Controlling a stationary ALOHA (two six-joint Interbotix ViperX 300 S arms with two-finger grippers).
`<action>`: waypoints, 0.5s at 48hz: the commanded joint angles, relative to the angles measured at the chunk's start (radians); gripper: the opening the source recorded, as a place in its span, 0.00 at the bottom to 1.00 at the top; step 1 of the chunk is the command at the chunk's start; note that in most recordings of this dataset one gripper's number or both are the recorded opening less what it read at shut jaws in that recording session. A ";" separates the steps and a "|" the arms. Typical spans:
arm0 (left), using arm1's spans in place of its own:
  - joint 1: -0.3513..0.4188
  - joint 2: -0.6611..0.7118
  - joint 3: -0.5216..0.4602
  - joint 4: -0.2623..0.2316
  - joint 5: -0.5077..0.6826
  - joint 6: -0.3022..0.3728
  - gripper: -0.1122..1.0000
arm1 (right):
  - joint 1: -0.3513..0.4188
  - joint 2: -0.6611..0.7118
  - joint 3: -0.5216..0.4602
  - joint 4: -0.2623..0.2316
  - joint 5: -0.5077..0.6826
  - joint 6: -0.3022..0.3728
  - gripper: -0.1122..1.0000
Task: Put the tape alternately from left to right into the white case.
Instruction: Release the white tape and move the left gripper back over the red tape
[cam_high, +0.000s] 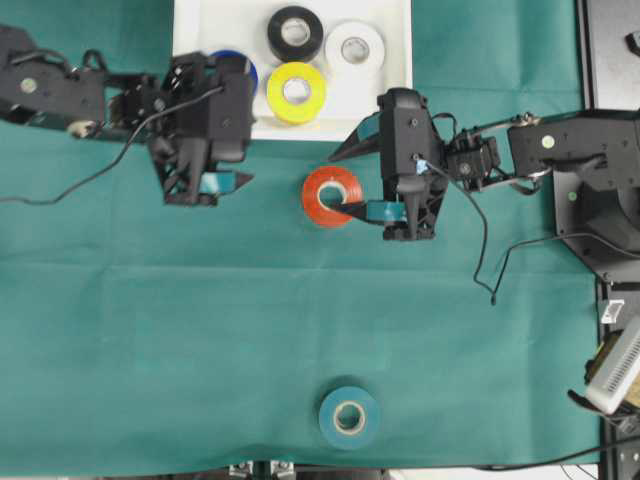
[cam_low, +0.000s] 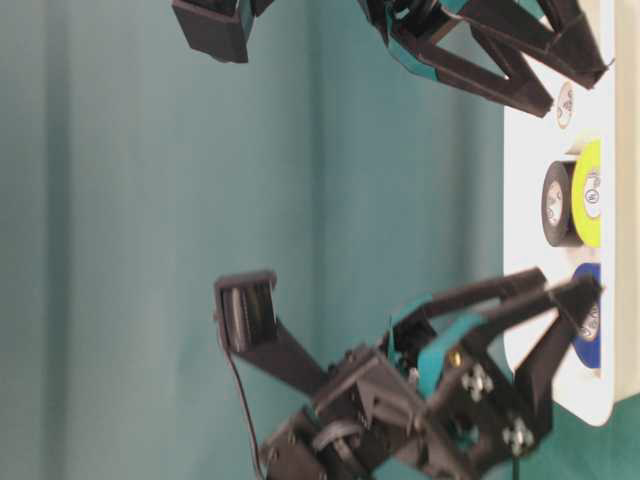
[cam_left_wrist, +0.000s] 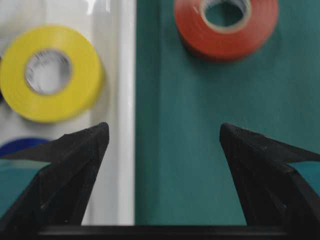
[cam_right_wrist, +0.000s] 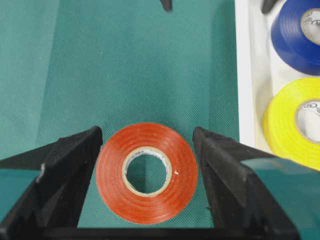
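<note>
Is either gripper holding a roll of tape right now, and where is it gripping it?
Nothing is held. The right gripper stands open above the red tape. The left gripper is open and empty.

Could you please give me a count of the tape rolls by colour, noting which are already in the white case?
Black roll, in the white case: 1
White roll, in case: 1
Yellow roll, in case: 1
Blue roll, in case: 1
Red roll, on the cloth: 1
Teal roll, on the cloth: 1
Total: 6 rolls, 4 in the case
</note>
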 joint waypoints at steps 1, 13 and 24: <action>-0.009 -0.054 0.012 -0.003 -0.011 -0.003 0.70 | 0.002 -0.009 -0.012 -0.002 -0.003 0.002 0.78; -0.023 -0.084 0.043 -0.003 -0.014 -0.003 0.70 | 0.002 -0.009 -0.012 -0.002 -0.003 0.002 0.78; -0.023 -0.074 0.040 -0.003 -0.015 -0.003 0.70 | 0.002 -0.009 -0.014 -0.002 -0.003 0.006 0.78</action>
